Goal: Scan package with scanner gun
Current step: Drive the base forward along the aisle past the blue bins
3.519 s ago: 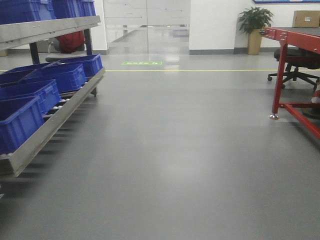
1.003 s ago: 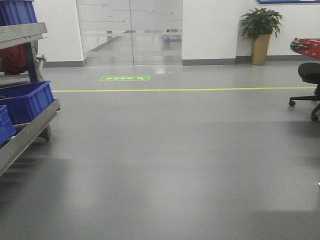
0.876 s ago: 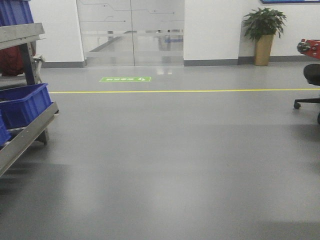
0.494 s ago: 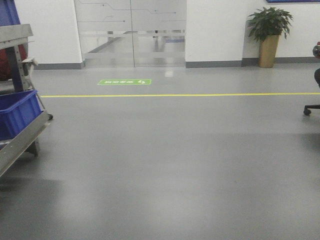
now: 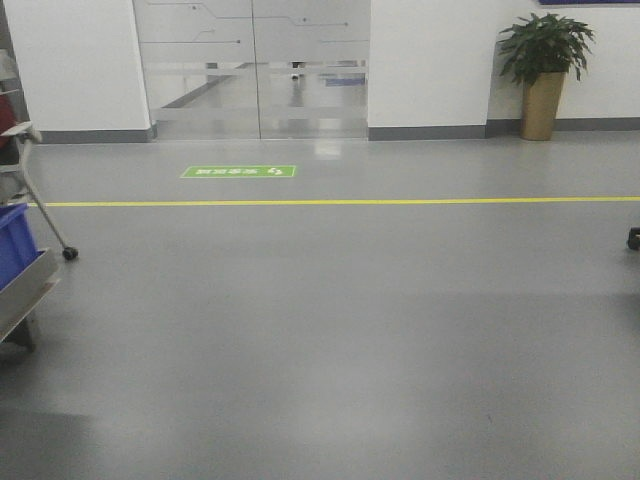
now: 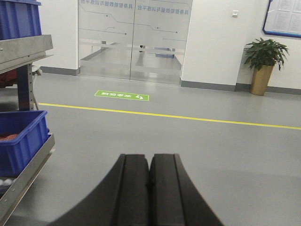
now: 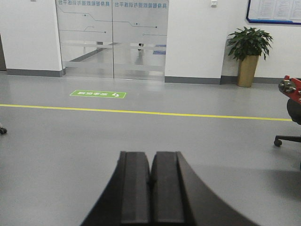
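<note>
Package: it shows in none of my views, so I cannot say where it lies; it is not on the stretch of floor ahead.
Scanner gun: also out of view, and neither arm carries it.
Left end effector (image 6: 149, 160): fingers pressed together with nothing between them, pointing level over the floor. I judge this to be a tucked pose, kept narrow because nothing is within reach to grasp.
Right end effector (image 7: 151, 157): the same, pressed together and empty, aimed straight ahead.
Step in hand: by my judgement I must first reach the worktop that holds the two things. No worktop is visible, so the scan has not begun.
Floor (image 5: 330, 330): smooth grey, open from near to far, with the widest room in the middle.
Yellow line (image 5: 340, 201): crosses the floor from left to right in the far half.
Green floor sign (image 5: 240, 172): just beyond the line, in front of the glass doors (image 5: 250, 70).
Left edge: a metal rack (image 6: 28, 172) holding a blue bin (image 6: 21, 139) stands close at the near left. Its lower rail slants toward my path, so my left arm has the least margin there.
Right edge: a chair base (image 7: 287, 139) and a red frame part (image 7: 291, 89) sit at the right, well apart from my right arm.
Far edge: a white wall, with a potted plant (image 5: 545, 60) at the far right.
</note>
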Motion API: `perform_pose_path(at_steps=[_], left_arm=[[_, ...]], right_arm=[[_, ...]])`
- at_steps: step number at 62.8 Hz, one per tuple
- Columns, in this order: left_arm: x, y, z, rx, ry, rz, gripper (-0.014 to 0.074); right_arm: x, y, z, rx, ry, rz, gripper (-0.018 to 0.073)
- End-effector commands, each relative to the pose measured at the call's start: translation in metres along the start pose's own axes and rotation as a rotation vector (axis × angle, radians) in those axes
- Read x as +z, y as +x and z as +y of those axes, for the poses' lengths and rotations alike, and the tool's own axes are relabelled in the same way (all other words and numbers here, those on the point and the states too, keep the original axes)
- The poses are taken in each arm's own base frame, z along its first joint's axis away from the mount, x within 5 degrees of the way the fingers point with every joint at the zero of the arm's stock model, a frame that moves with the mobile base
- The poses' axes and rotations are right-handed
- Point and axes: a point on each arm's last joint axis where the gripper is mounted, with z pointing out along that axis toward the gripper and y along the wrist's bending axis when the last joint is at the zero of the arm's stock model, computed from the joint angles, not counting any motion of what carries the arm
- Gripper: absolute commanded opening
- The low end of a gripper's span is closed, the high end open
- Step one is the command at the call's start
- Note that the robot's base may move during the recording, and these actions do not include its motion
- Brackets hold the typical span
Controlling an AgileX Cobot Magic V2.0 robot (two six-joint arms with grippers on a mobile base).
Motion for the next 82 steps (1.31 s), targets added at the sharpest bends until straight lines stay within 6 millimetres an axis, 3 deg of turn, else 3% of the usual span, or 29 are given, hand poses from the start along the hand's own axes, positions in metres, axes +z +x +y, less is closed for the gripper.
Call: perform_pose_path(at_steps=[1,82], left_arm=[[-0.0004,-0.0021,0.0001,0.0,-0.004,-0.018,-0.0111],[-0.0004,-0.0021,0.0001,0.0,-0.004,-0.018,-0.0111]], right_arm=[[-0.0003,-0.002,-0.0004,-0.003,0.006,-0.023,-0.0162],[-0.0003,-0.002,-0.0004,-0.003,0.006,-0.023,-0.0162]])
